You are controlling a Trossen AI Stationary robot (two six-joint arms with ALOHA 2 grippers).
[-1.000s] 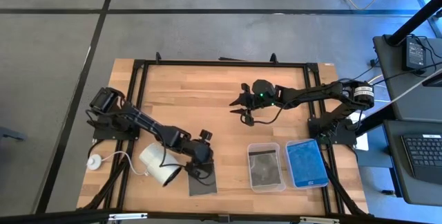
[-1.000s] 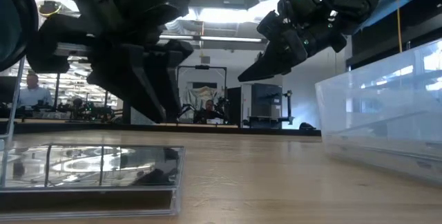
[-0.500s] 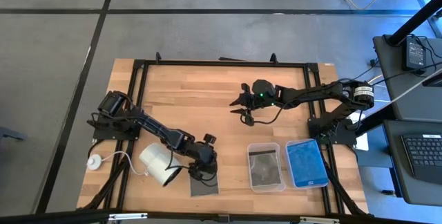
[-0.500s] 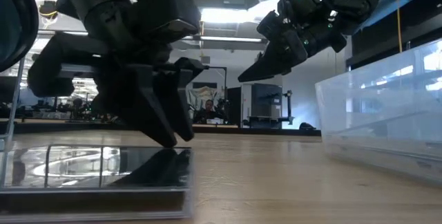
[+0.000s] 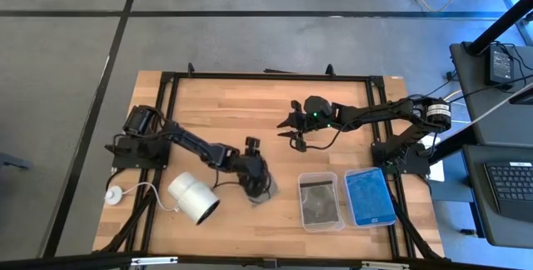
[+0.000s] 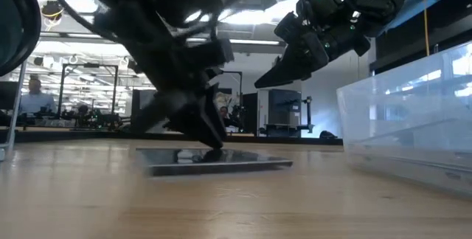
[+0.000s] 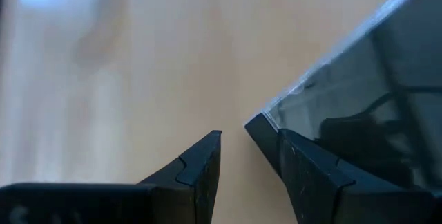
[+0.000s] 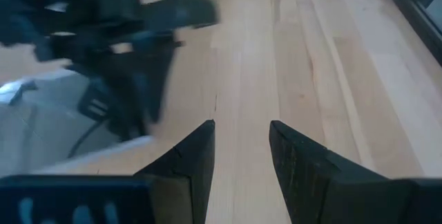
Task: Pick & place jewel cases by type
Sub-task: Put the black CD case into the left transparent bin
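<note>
A dark grey jewel case [image 5: 268,192] lies flat on the wooden table, right of the white cylinder [image 5: 193,198]. My left gripper [image 5: 255,180] slants down onto the case's left part, its fingers a little apart, with bare wood showing in the gap [image 7: 233,137]. In the low view its fingertips [image 6: 214,143] meet the case's top [image 6: 221,162]. My right gripper [image 5: 289,128] hangs in the air over the far middle of the table, open, holding nothing [image 8: 242,131]. Another grey case lies in a clear tray [image 5: 319,202]. A blue case lies in the tray beside it [image 5: 370,197]. My left gripper touches the grey case near one corner [image 7: 276,117]. One finger [image 7: 304,172] lies over that corner and edge; the other stands over bare wood beside the case. The fingers slant down from the table's left. The case stays flat on the table and is not pinched.
The white cylinder lies on its side near the left front. A small white disc with a cable [image 5: 114,193] sits at the left edge. The two clear trays stand side by side at the right front [image 6: 413,128]. A black frame [image 5: 266,76] borders the table.
My left gripper has gone down and toward the table's right and far side. It has slid the grey case with it, flat on the wood, from the near edge beside the cylinder toward the table's middle. The case has turned somewhat.
</note>
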